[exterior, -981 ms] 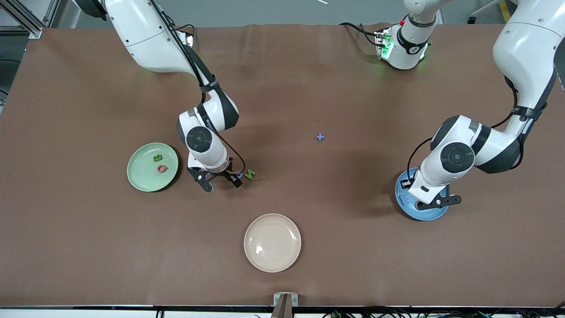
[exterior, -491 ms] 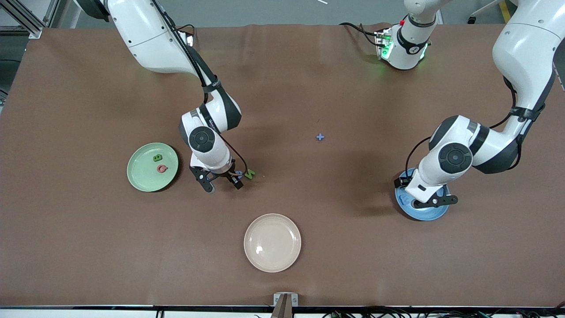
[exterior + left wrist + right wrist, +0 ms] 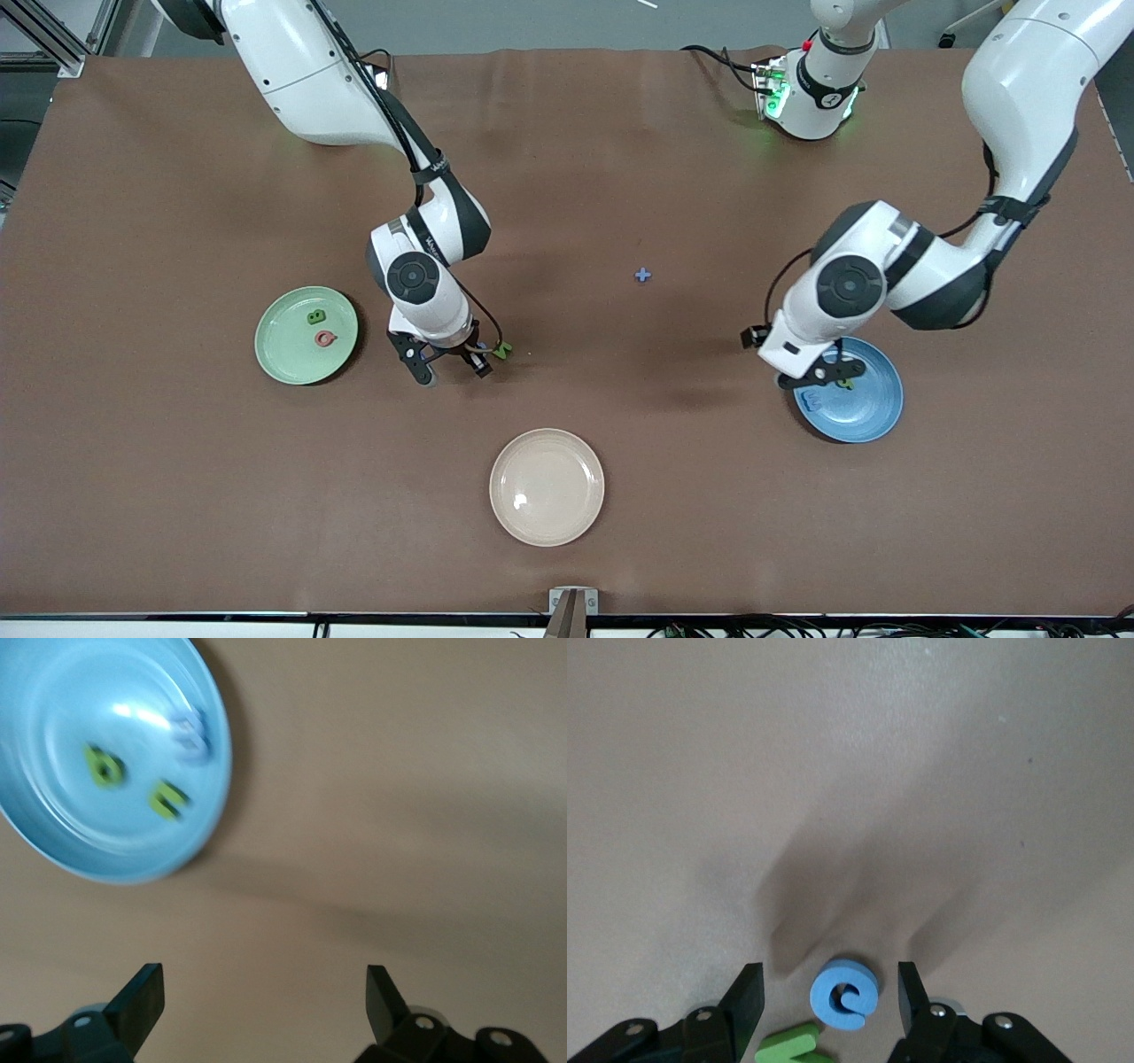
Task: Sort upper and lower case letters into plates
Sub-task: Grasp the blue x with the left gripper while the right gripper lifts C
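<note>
The pale green plate (image 3: 282, 350) holds a green letter (image 3: 315, 316) and a red letter (image 3: 325, 338). My right gripper (image 3: 452, 367) is open and low over the table beside that plate. In the right wrist view (image 3: 830, 992) a blue lower-case e (image 3: 844, 994) lies between its fingers, with a green letter (image 3: 793, 1045) touching it; that green letter shows in the front view (image 3: 502, 351). The blue plate (image 3: 873, 409) holds two yellow-green letters (image 3: 104, 766) (image 3: 168, 799) and a pale blue one (image 3: 190, 731). My left gripper (image 3: 819, 377) is open and empty over that plate's rim; the wrist view (image 3: 263, 992) shows bare table under it.
An empty cream-white plate (image 3: 547, 486) sits nearest the front camera at the table's middle. A small blue plus-shaped piece (image 3: 642, 276) lies on the brown table cover farther from the camera, between the two arms.
My left gripper has moved off the middle of the blue plate to its rim, toward the table's centre. My right gripper has shifted slightly toward the green letter.
</note>
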